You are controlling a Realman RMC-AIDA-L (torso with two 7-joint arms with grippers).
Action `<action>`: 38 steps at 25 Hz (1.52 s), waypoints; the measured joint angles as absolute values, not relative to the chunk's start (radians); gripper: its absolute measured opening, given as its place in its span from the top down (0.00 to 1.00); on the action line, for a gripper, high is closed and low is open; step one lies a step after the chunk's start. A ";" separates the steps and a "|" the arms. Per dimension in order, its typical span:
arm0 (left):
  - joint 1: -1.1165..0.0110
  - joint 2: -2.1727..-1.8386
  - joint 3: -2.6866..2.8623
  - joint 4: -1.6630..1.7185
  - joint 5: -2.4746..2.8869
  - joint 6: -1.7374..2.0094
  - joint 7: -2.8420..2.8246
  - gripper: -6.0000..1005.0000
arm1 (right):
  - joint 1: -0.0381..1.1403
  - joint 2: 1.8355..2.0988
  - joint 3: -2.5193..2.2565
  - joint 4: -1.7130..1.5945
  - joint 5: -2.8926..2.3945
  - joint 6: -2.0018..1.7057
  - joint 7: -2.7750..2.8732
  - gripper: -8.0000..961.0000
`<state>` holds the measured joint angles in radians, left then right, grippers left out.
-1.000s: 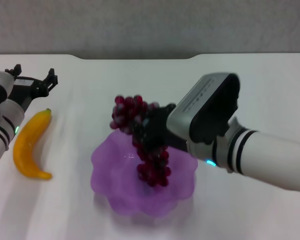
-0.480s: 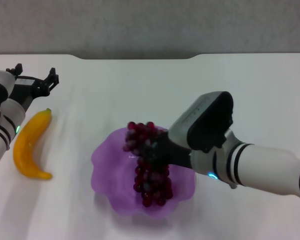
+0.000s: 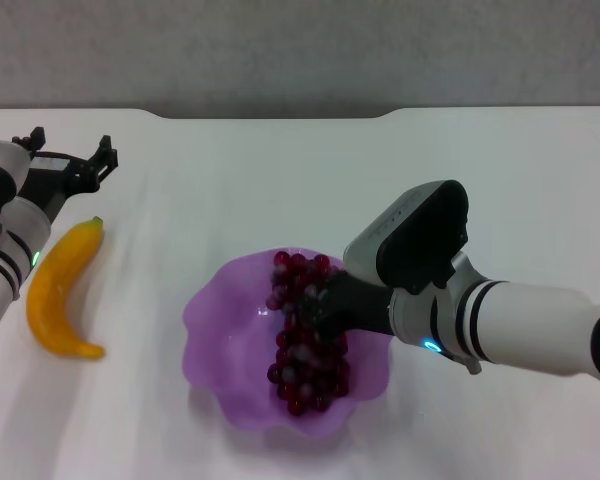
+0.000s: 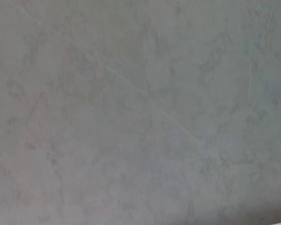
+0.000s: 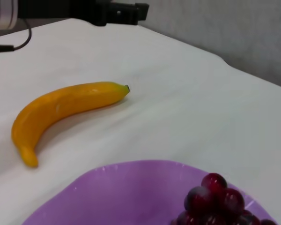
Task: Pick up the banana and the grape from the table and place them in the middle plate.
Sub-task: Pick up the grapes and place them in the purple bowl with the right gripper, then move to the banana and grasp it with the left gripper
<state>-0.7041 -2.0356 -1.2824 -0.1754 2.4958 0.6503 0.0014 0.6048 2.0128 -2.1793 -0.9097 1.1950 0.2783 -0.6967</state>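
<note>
Far left: left gripper (image 3: 70,160) hovers above plain white table (image 3: 230,170), black fingers spread, holding nothing. Just near side of it: smooth curved orange-yellow banana (image 3: 60,290) flat on table, green stem tip pointing away, well apart from plate. Centre: translucent purple wavy-rimmed middle plate (image 3: 215,320); long bunch of dark red-purple grapes (image 3: 305,335) lies inside. Right: right gripper (image 3: 315,305) reaches in low over plate, clamped on bunch's upper part.

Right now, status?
Right end effector shut on grape, low in plate. Left end effector open, parked. Banana on table, unobstructed.
</note>
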 joint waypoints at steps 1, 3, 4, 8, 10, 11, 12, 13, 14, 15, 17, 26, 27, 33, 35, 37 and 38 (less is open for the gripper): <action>-0.704 -2.036 -1.282 -0.176 2.496 0.650 0.001 0.11 | 0.606 2.013 -2.179 -0.908 1.195 0.273 -0.695 0.78; -0.704 -2.036 -1.282 -0.177 2.496 0.650 0.001 0.11 | 0.605 2.014 -2.180 -0.904 1.195 0.251 -0.690 0.75; -0.704 -2.036 -1.282 -0.177 2.496 0.650 0.001 0.11 | 0.604 2.014 -2.180 -0.904 1.195 0.240 -0.688 0.73; -0.706 -2.036 -1.282 -0.177 2.495 0.650 0.001 0.11 | 0.597 2.014 -2.186 -0.907 1.195 0.192 -0.684 0.66; -0.706 -2.036 -1.282 -0.177 2.495 0.650 0.001 0.11 | 0.598 2.014 -2.186 -0.908 1.195 0.183 -0.684 0.62; -0.707 -2.036 -1.282 -0.177 2.495 0.650 0.001 0.11 | 0.600 2.014 -2.186 -0.906 1.195 0.182 -0.684 0.60; -0.708 -2.036 -1.282 -0.177 2.496 0.650 0.001 0.11 | 0.604 2.014 -2.185 -0.904 1.195 0.182 -0.684 0.57; -0.708 -2.036 -1.282 -0.177 2.496 0.650 0.001 0.11 | 0.607 2.014 -2.184 -0.901 1.195 0.181 -0.684 0.53; -0.709 -2.036 -1.282 -0.177 2.496 0.650 0.001 0.11 | 0.609 2.014 -2.184 -0.899 1.195 0.180 -0.684 0.49; -0.709 -2.037 -1.282 -0.176 2.496 0.650 0.001 0.11 | 0.610 2.014 -2.184 -0.899 1.195 0.173 -0.684 0.45; -0.710 -2.036 -1.282 -0.175 2.496 0.650 0.000 0.11 | 0.608 2.014 -2.189 -0.911 1.190 0.144 -0.687 0.37; -0.710 -2.036 -1.282 -0.172 2.496 0.650 0.001 0.11 | 0.570 2.011 -2.201 -0.938 1.180 -0.049 -0.691 0.07; -0.709 -2.036 -1.282 -0.172 2.496 0.650 0.001 0.11 | 0.548 2.011 -2.203 -0.935 1.180 -0.103 -0.691 0.08; -0.703 -2.035 -1.282 -0.171 2.495 0.650 0.001 0.11 | 0.484 2.008 -2.202 -0.929 1.155 -0.276 -0.691 0.08; -0.703 -2.035 -1.282 -0.170 2.496 0.650 0.001 0.11 | 0.467 2.009 -2.199 -0.923 1.134 -0.330 -0.690 0.08; -0.703 -2.035 -1.282 -0.170 2.496 0.650 0.001 0.11 | 0.457 2.009 -2.194 -0.912 1.126 -0.377 -0.680 0.08; -0.703 -2.035 -1.282 -0.170 2.496 0.650 0.002 0.11 | 0.454 2.008 -2.191 -0.903 1.125 -0.398 -0.668 0.08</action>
<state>-0.7030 -2.0348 -1.2824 -0.1702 2.4961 0.6503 0.0015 0.4543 2.0078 -2.1909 -0.9026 1.1254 -0.3976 -0.6677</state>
